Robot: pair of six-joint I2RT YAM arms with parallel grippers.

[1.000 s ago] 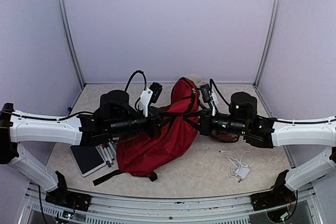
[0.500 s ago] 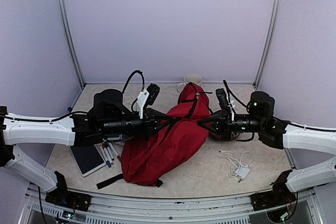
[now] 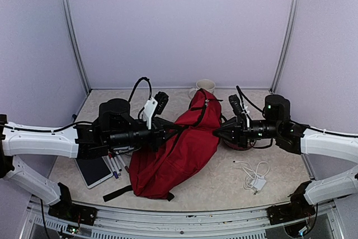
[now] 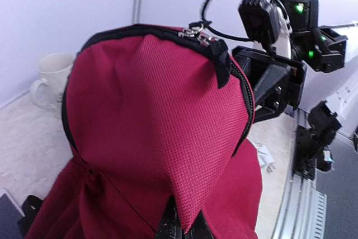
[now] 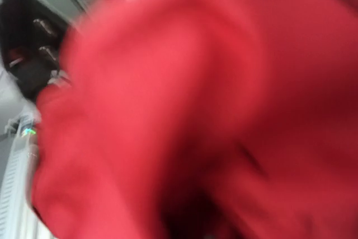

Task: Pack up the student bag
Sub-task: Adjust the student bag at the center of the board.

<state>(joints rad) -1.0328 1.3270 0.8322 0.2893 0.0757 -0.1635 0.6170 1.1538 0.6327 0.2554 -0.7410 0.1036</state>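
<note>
Student bag (image 3: 184, 149) at centre, mug (image 3: 205, 85) by back wall (image 3: 179, 26), cable (image 3: 254, 174) rightward

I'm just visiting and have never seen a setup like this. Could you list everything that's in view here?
student bag: one, dark red with black straps and zippers, middle of the table, top held up.
mug: one, white, at the back behind the bag.
tablet: one, dark screen with a pale edge, front left.
pens: a few, exact count unclear, lying beside the tablet.
charger cable: one, white, front right.
table: one, beige.
left arm: one, white and black; left fingers shut on the bag's fabric.
right arm: one, white and black; right fingers at the bag's right side, grip unclear.
</note>
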